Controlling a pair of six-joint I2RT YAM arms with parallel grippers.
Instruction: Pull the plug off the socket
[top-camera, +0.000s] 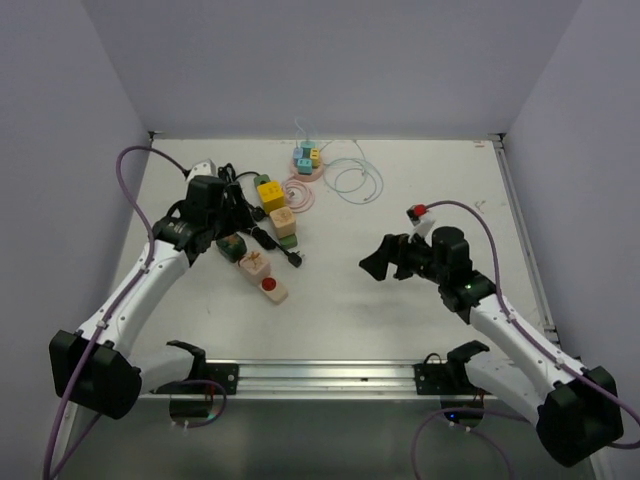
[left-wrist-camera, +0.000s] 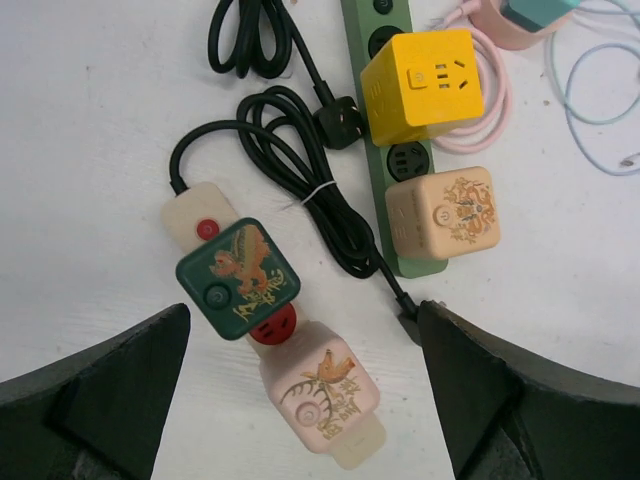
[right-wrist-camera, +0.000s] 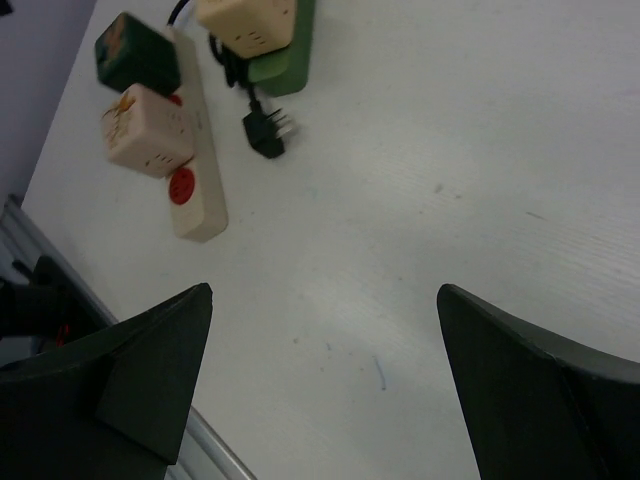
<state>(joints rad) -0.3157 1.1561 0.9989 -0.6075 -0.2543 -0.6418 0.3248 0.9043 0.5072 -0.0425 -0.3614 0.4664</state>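
Note:
A beige power strip (left-wrist-camera: 195, 205) lies on the white table with a dark green cube plug (left-wrist-camera: 238, 278) and a pink cube plug (left-wrist-camera: 320, 385) seated in it, a red socket (left-wrist-camera: 272, 325) between them. My left gripper (left-wrist-camera: 305, 400) hangs open well above them, its jaws around neither plug and touching nothing. In the top view the left gripper (top-camera: 232, 222) sits over the green plug (top-camera: 231, 245). My right gripper (top-camera: 378, 258) is open and empty at mid-table, right of the strip (right-wrist-camera: 200, 205); its wrist view shows it (right-wrist-camera: 322, 292) over bare table.
A green power strip (left-wrist-camera: 405, 160) carries a yellow cube (left-wrist-camera: 420, 85) and a beige cube (left-wrist-camera: 443, 215). A black cable (left-wrist-camera: 300, 190) coils between the strips, its loose plug (right-wrist-camera: 268, 135) on the table. A pink base with small cubes (top-camera: 308, 160) and thin cables (top-camera: 355, 178) lie at the back.

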